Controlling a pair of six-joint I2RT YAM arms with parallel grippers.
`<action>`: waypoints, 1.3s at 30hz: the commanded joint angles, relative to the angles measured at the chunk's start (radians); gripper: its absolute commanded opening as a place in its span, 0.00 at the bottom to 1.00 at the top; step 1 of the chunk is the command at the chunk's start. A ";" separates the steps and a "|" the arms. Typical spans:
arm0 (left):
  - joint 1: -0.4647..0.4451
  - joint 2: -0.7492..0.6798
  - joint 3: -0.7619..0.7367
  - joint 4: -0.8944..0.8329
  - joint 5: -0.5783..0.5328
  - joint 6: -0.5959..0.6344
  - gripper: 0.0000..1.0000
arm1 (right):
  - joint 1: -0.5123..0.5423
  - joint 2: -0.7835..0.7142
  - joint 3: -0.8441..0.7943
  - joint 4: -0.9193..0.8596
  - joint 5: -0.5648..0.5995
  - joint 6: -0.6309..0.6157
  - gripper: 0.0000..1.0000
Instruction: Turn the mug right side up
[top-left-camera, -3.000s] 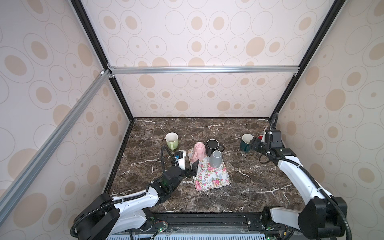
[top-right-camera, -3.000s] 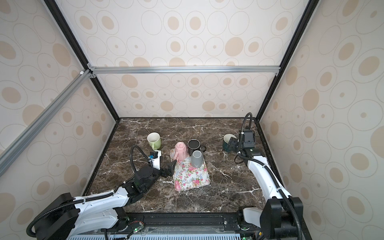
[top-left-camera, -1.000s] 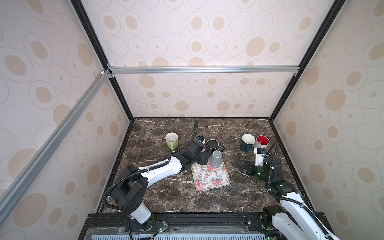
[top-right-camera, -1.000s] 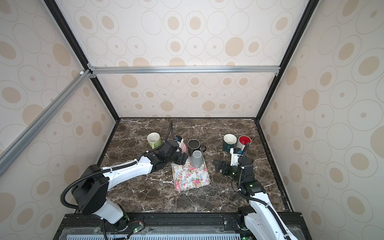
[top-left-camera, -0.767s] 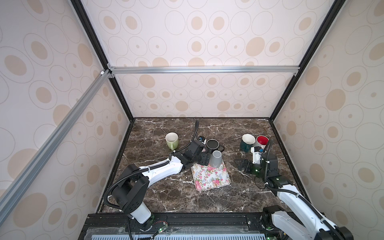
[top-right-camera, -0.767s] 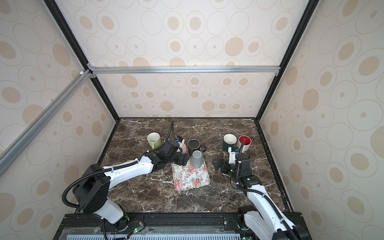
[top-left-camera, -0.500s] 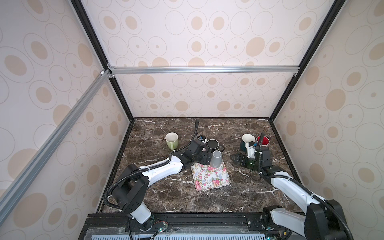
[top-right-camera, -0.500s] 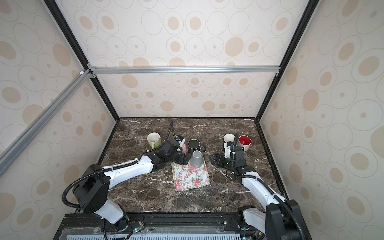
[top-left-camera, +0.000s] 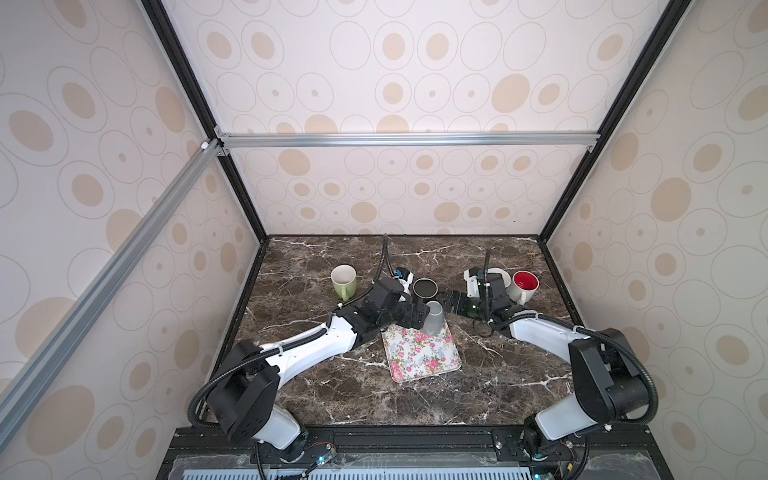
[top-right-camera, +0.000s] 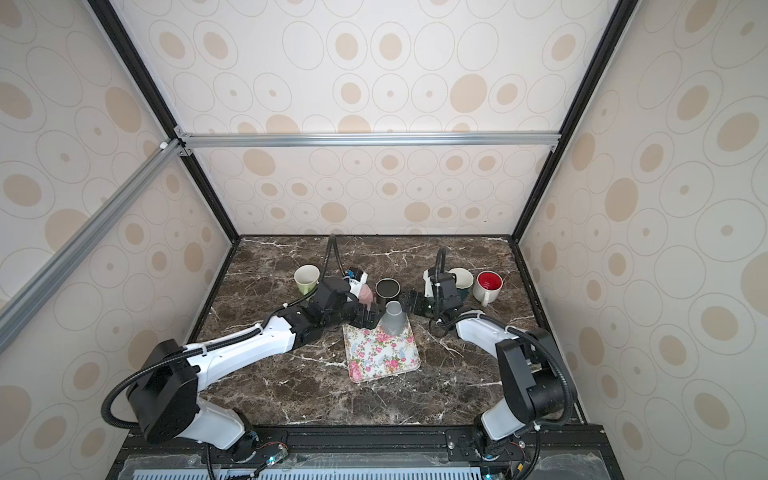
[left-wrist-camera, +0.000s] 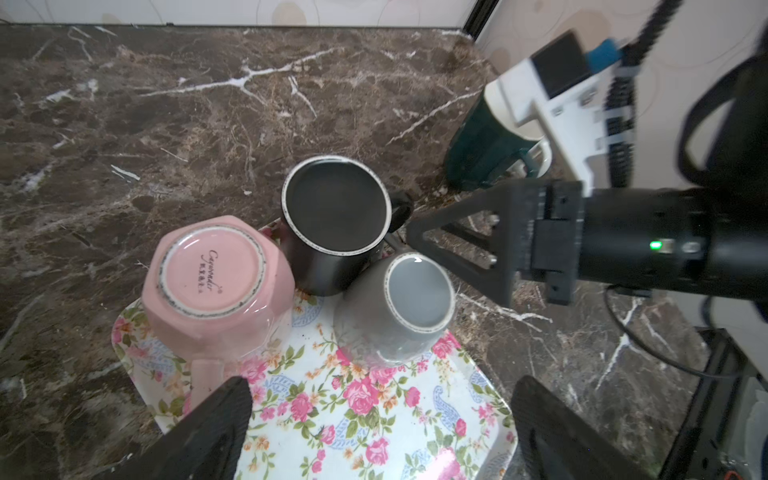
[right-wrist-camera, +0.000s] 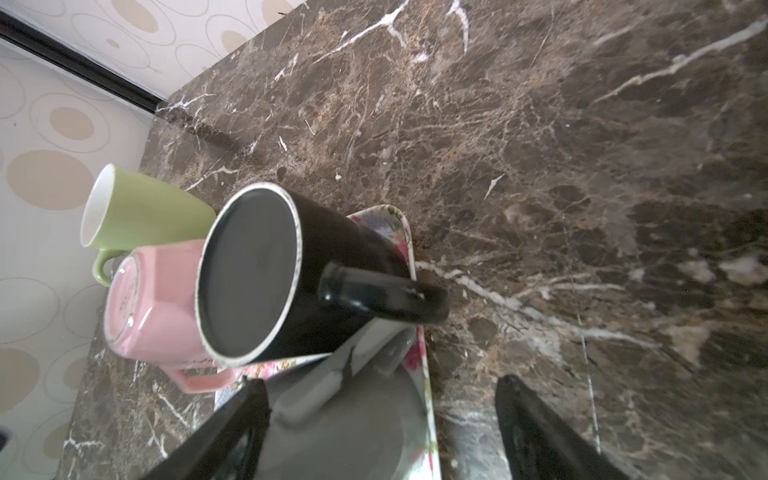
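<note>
Three mugs stand bottom-up at the far end of the floral tray (top-left-camera: 419, 357) (left-wrist-camera: 374, 415): a grey mug (top-left-camera: 434, 320) (top-right-camera: 392, 318) (left-wrist-camera: 399, 307), a black mug (top-left-camera: 424, 287) (left-wrist-camera: 336, 212) (right-wrist-camera: 266, 278) and a pink mug (top-right-camera: 366, 294) (left-wrist-camera: 212, 282). My left gripper (top-left-camera: 417, 319) (left-wrist-camera: 382, 399) is open just left of the grey mug and holds nothing. From the right, my right gripper (top-left-camera: 446, 305) (right-wrist-camera: 374, 415) is open, with the blurred grey mug (right-wrist-camera: 340, 419) against one finger and the other finger over bare marble.
A green mug (top-left-camera: 343, 280) (right-wrist-camera: 137, 212) stands upright at the back left. A teal mug (top-right-camera: 463, 277) (left-wrist-camera: 478, 153) and a red-lined white mug (top-left-camera: 524, 284) stand upright at the back right, behind my right wrist. Dark marble surrounds the tray, and walls enclose three sides.
My right arm has swung from the back right across to the grey mug. My left arm has stayed by the mugs and its jaws have stayed open.
</note>
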 joint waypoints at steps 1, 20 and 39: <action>-0.003 -0.066 -0.043 0.030 -0.008 -0.040 0.98 | 0.031 0.042 0.069 -0.013 0.078 -0.024 0.88; -0.003 -0.139 -0.087 -0.001 -0.094 -0.024 0.98 | 0.043 0.090 0.052 -0.082 0.213 -0.032 0.85; -0.001 -0.119 -0.092 0.009 -0.089 0.023 0.98 | 0.091 0.015 0.031 -0.181 0.268 -0.017 0.85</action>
